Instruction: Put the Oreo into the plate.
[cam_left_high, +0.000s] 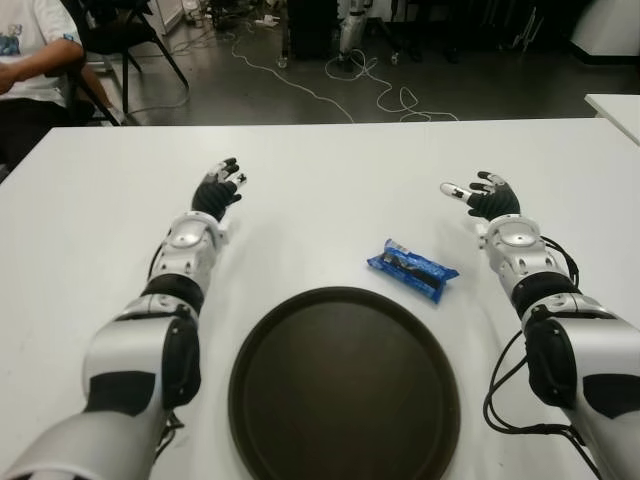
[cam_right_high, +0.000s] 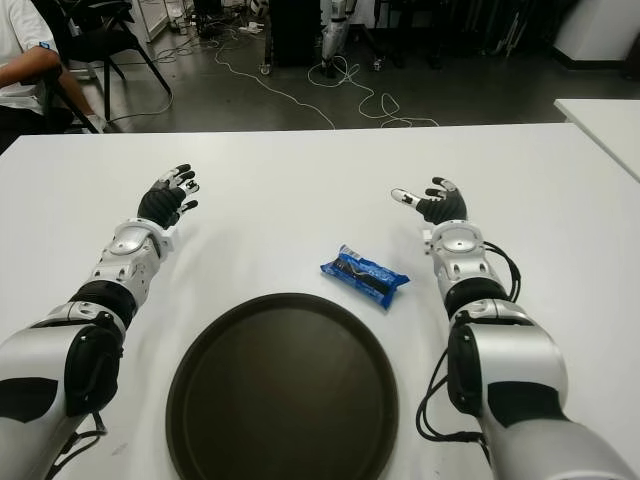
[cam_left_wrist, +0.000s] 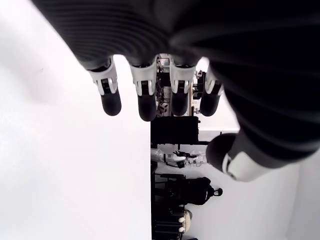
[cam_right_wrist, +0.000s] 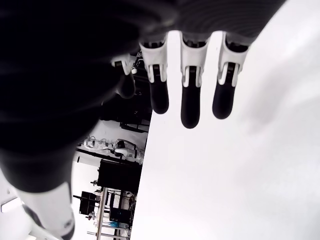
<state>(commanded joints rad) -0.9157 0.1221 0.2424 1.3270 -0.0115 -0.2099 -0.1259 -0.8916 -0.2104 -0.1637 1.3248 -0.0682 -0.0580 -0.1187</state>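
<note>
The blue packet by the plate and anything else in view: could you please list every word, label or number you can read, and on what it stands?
Blue packet: white print, too blurred to read.
Person's shirt: a graphic, no legible text.
Plate, table, both hands: no text visible.

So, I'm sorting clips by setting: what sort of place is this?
Probably a robotics lab or workshop: cables trail across the bare floor, equipment stands line the back, and a person sits by the white table.
</note>
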